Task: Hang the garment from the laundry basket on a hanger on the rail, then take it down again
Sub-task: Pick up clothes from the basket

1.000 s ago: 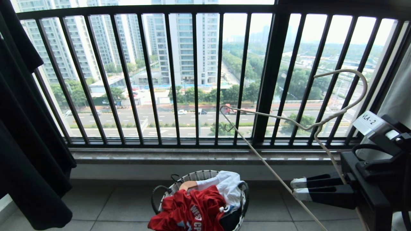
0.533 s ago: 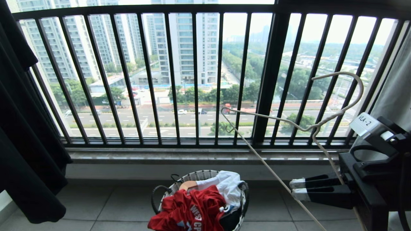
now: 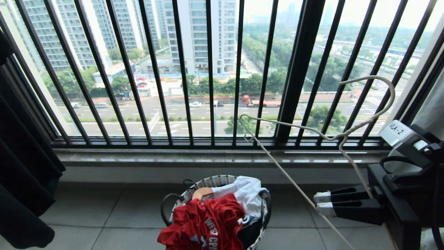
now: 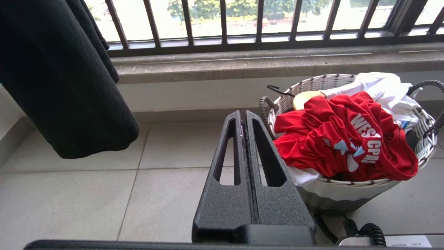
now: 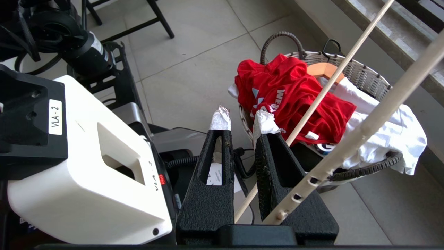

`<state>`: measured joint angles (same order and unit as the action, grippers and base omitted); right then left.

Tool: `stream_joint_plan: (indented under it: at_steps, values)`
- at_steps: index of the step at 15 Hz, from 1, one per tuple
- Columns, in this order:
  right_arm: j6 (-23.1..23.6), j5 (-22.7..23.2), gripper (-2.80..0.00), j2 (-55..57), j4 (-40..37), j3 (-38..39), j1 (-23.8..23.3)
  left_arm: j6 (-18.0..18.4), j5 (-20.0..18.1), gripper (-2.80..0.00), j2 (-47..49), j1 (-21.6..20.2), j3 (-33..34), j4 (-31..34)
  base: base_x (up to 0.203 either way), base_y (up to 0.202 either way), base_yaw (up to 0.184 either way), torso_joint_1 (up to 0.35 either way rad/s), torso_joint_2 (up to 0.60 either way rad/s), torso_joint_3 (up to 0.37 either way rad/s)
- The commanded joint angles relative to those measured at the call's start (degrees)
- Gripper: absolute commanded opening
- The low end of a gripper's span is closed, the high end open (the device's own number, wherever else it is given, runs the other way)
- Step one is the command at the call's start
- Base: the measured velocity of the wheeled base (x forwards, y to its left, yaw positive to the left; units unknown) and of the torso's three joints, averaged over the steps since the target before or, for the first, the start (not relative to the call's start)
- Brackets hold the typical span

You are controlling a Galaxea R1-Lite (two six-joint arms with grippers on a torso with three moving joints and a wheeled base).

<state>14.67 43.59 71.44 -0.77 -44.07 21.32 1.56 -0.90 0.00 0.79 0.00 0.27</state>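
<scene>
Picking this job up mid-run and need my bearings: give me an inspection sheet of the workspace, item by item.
Surface: tiled floor, with the basket standing on it below the window sill.
Job's things: red T-shirt crumpled on top in the laundry basket; wire hanger bare, up in the air; rail not in view.
Clutter: white T-shirt and wooden hanger also in the basket; black garment hanging at left.
Tools: right tool shut on the wire hanger, right of the basket; left tool shut, empty, apart from the basket.
Cables: coiled black cable by the robot's base.
Surroundings: black barred railing, street and towers beyond.
</scene>
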Motion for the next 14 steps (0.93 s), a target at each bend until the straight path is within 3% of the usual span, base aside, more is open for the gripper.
stream_joint_plan:
  at_steps: [1, 14]
  values:
    - [0.1, 0.3, -2.8, -0.2, 0.0, -0.2, 0.0, 0.0, 0.0, -2.8, 0.0, 0.0, 0.0, 0.0, 0.0, 0.0, 0.0, 0.006, 0.0, -0.189]
    - [0.2, 0.4, -2.8, -1.0, 0.0, 0.2, 0.0, 0.0, 0.0, -2.8, 0.0, 0.0, 0.0, 0.0, 0.0, 0.0, 0.0, 0.002, 0.0, -0.196]
